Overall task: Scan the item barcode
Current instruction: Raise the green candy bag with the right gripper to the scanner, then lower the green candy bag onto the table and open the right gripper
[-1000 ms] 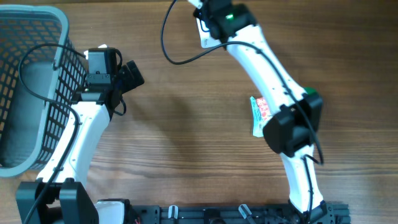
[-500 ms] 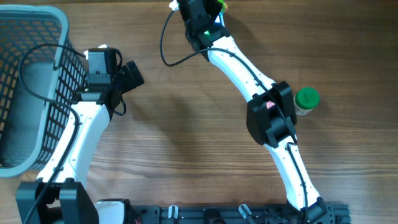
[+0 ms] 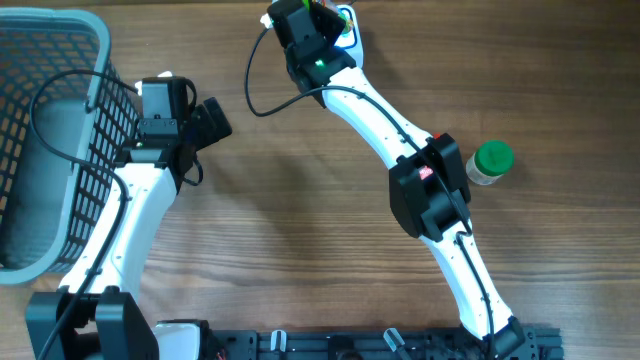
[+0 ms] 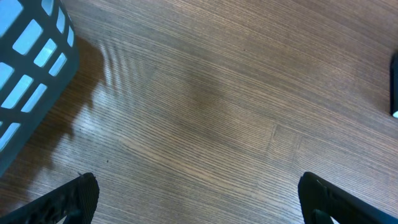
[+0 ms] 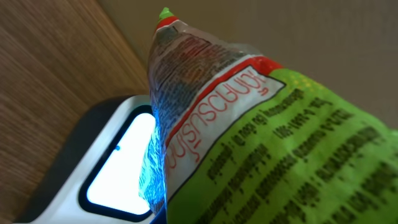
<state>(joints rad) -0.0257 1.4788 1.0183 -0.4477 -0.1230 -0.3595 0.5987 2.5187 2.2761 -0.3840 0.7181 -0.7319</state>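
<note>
The item is a green and red snack packet (image 5: 267, 143) that fills most of the right wrist view, its sealed end pointing up. It hangs right over the lit window of a white barcode scanner (image 5: 115, 171), and blue light falls on its edge. Seen from overhead, my right gripper (image 3: 325, 22) is at the far edge of the table above the scanner (image 3: 350, 25), shut on the packet; its fingers are hidden. My left gripper (image 3: 215, 120) (image 4: 199, 205) stands open over bare wood next to the basket.
A grey mesh basket (image 3: 50, 140) (image 4: 31, 62) fills the far left. A small jar with a green lid (image 3: 490, 160) stands to the right of my right arm's elbow. Something dark (image 4: 394, 87) shows at the right edge of the left wrist view.
My right arm has come down at the far edge with the packet and now holds it over the scanner. Its elbow shifted left, uncovering the green-lidded jar. The left arm has stayed still.
</note>
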